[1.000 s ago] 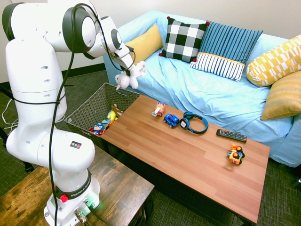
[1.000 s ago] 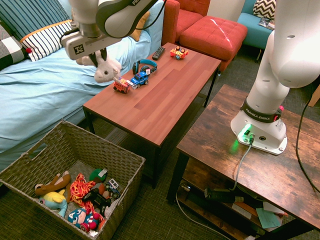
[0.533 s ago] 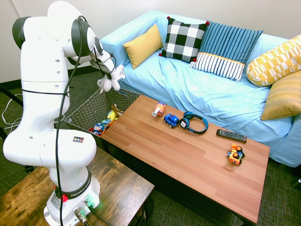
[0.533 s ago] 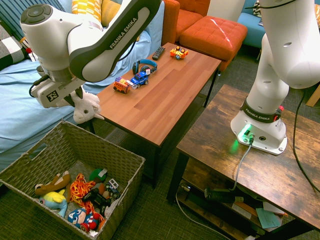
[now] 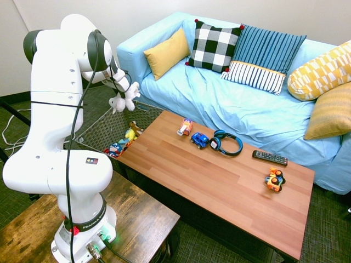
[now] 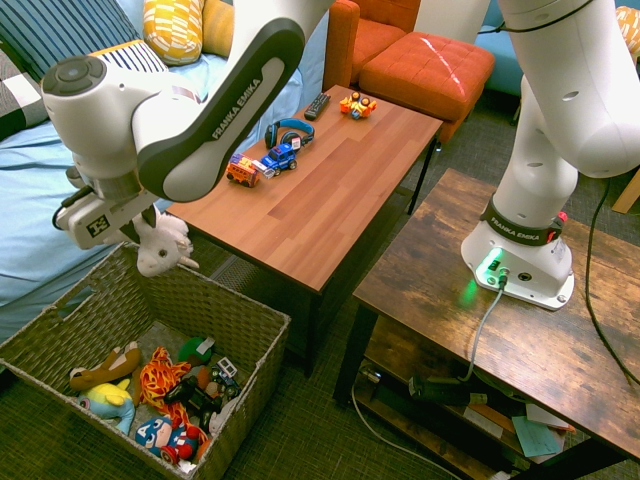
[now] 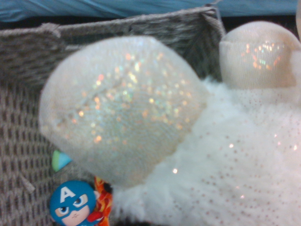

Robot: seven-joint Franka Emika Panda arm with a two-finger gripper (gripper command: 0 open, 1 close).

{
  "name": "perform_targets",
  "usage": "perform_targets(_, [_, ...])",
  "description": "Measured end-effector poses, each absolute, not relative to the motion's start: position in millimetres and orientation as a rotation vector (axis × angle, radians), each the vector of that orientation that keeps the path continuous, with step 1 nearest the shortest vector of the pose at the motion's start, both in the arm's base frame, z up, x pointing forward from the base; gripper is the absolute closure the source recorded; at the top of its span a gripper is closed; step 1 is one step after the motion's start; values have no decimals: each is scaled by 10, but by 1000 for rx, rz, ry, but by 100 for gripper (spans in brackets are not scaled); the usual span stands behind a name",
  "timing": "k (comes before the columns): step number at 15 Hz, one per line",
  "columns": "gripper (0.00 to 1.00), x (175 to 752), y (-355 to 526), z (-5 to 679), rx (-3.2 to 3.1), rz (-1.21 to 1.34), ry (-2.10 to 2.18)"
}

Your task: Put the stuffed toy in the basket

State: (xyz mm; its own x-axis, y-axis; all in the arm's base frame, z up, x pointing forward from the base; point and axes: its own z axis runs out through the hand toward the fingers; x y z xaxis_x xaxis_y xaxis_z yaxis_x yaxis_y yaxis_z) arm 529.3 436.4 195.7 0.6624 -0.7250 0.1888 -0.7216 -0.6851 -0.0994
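Note:
The white fluffy stuffed toy [image 5: 122, 99] [image 6: 163, 250] hangs in the air with my gripper [image 5: 117, 90] [image 6: 140, 226] shut on it. It dangles over the far end of the woven wicker basket [image 5: 98, 129] [image 6: 218, 313], above its rim. In the wrist view the stuffed toy [image 7: 188, 155] fills most of the picture, with its glittery foot pads close up and the basket [image 7: 28, 141] wall behind.
The basket holds several small plush toys [image 6: 165, 390]. Beside it stands a wooden coffee table [image 5: 219, 186] with toy cars [image 5: 199, 139], headphones [image 5: 226, 142] and a remote [image 5: 270, 158]. A blue sofa [image 5: 236, 104] with pillows runs behind it.
My arm has swung the stuffed toy away from the coffee table, leftward and lower, so it now hangs over the basket's far end.

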Motion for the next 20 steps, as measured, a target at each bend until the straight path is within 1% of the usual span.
perform_targets(3, [100, 5208, 4532, 1542, -2793, -216, 1224])
perform_targets(4, [0, 5208, 4556, 1427, -2783, -185, 1215])
perform_targets(9, [0, 5290, 4519, 1027, -2784, -51, 1233])
perform_targets(12, [0, 5323, 4504, 843, -2788, -35, 1258])
perform_targets(20, [0, 5377, 4492, 783, -2794, -20, 1280])
